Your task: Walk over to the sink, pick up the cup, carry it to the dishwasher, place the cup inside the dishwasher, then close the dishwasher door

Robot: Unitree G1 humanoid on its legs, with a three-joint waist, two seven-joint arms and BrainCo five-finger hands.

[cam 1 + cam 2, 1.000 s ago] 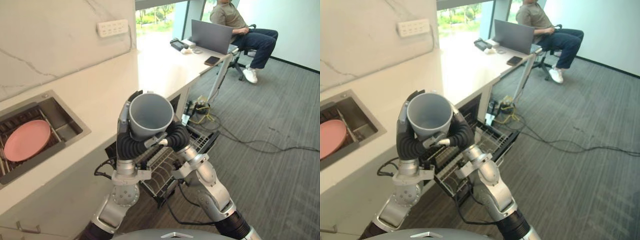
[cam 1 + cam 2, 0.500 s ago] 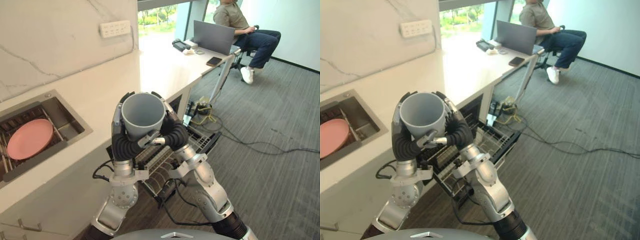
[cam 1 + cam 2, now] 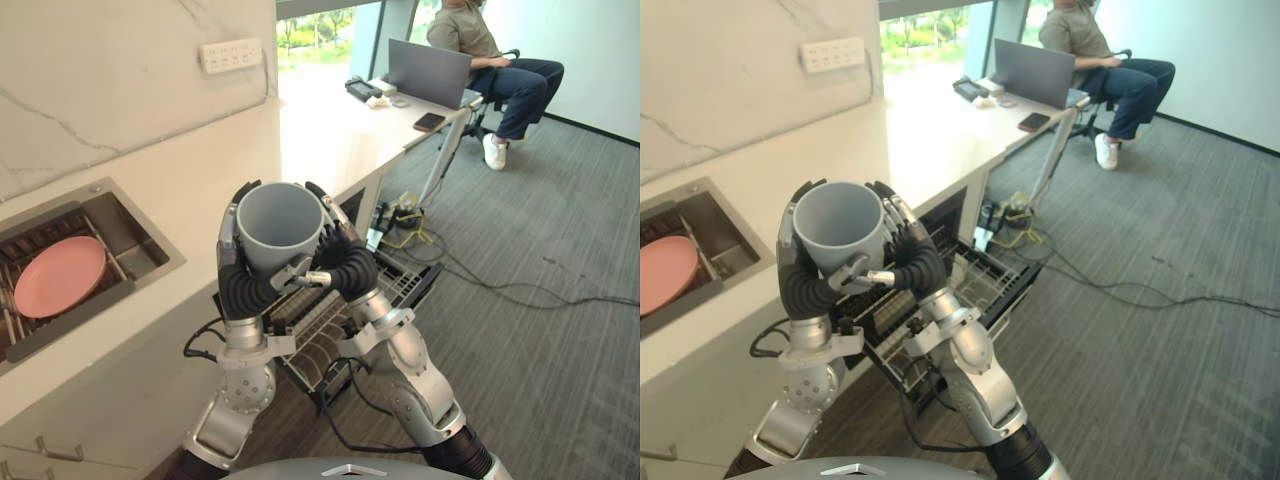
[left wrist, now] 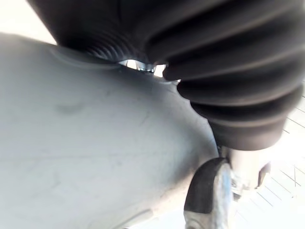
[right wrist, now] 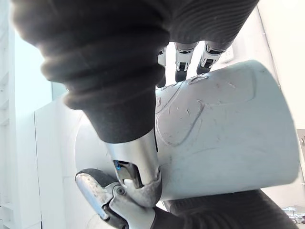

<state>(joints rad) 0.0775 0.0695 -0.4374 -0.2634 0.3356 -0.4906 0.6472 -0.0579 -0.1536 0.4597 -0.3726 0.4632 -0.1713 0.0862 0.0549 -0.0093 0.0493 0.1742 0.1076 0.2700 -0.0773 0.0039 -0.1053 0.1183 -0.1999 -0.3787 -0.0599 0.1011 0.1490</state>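
The cup (image 3: 279, 226) is up in the air in front of the robot, upright with its mouth open to the head camera, clamped between both hands. The left hand (image 3: 238, 282) wraps its fingers round the side toward the sink. The right hand (image 3: 346, 262) curls round the opposite side, with its thumb under the cup wall in the right wrist view. The cup hangs over the edge of the tabletop (image 3: 190, 190), high above the pulled-out dishwasher rack (image 3: 402, 284).

The main risk, as I judge it, is the way down. The arms and the cup hide much of the rack from the head views, so the cup could catch on the rack's wire edge or knock the tabletop's front edge. The two-handed hold is a second risk. If one hand lets go before the other has a firm grip, the smooth wall could slip and the cup would drop onto the wires or the floor. A tilt while lowering could also leave it lying across the wires rather than seated, and then the rack might not slide in and the door might not close.

The cup is empty. What shows of the rack holds nothing, though the arms cover part of it. The sink (image 3: 132, 243), set into the tabletop to the robot's left, holds a pink plate (image 3: 58, 278) lying on a wire grid.
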